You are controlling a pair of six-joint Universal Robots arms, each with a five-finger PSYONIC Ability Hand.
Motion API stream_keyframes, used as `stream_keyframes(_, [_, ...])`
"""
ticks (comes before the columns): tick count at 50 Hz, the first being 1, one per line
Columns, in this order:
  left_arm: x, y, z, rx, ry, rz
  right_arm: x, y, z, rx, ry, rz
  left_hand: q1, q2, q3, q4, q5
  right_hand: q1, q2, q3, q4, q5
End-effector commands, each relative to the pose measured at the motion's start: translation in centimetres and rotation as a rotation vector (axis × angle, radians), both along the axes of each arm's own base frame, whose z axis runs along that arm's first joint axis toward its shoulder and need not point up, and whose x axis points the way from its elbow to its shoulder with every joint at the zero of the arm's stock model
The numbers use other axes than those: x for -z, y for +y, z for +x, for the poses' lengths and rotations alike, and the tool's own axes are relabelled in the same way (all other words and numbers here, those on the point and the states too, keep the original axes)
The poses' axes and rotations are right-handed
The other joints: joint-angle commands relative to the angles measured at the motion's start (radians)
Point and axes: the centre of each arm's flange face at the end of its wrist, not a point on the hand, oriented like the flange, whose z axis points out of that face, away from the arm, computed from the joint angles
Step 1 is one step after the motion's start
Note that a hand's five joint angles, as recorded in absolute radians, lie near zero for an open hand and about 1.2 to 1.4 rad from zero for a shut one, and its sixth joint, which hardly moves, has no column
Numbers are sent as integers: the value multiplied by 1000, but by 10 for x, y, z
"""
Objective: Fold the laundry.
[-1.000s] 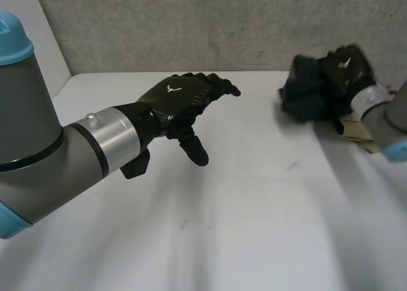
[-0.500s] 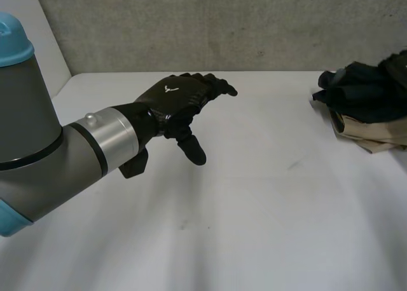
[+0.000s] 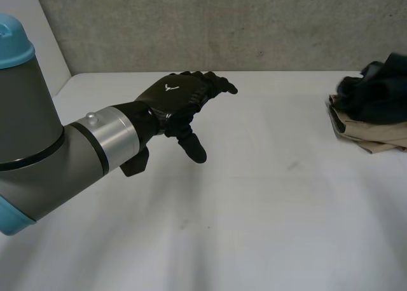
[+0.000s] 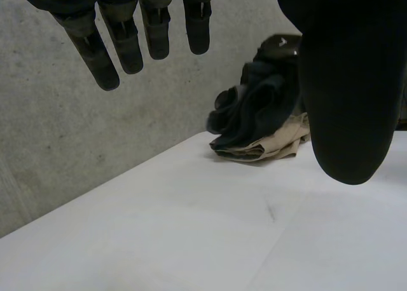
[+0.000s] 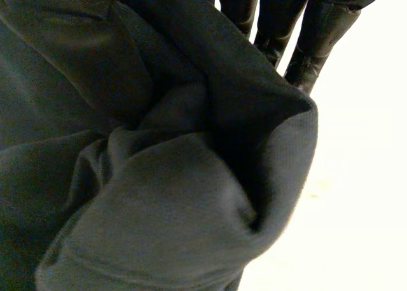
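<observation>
Head view: the left hand (image 3: pixel 181 99) hangs over the table (image 3: pixel 254 208). Its fingers (image 3: pixel 219 86) are spread and hold nothing. The dark cloth (image 3: pixel 375 91) sits in a bunch on a tan cloth (image 3: pixel 369 137), far over at the right and well apart from that hand.

Left wrist view: the left hand (image 4: pixel 346 81) is wide open. The pile lies far past its fingertips, with the dark cloth (image 4: pixel 254 110) on top and the tan cloth (image 4: pixel 273 148) under it.

Right wrist view: the dark cloth (image 5: pixel 159 176) is bunched up right against the right hand (image 5: pixel 276 18). I cannot tell if that hand has hold of it.

If the dark cloth gets pulled up, the tan cloth may be dragged along, because the two touch. A loose hold could also let the bunch slip and fall in a heap. The left hand is too far away to help spread it flat.
</observation>
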Motion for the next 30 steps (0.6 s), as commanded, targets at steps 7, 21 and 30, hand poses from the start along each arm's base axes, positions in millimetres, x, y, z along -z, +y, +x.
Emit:
stream_keyframes(7, [-1, 0, 1, -1, 2, -3, -73, -14, 55, 14, -48, -241, 7, 13, 6, 15, 25, 453, 243, 222, 206, 285])
stream_keyframes(21, [3, -1, 0, 0, -5, 8, 13, -10, 52, 26, -9, -5, 7, 13, 6, 15, 25, 453, 243, 222, 206, 285])
stream_keyframes(30, [4, -1, 0, 0, -5, 12, 71, 40, 47, -96, 224, 126, 7, 13, 6, 15, 25, 453, 243, 222, 206, 285])
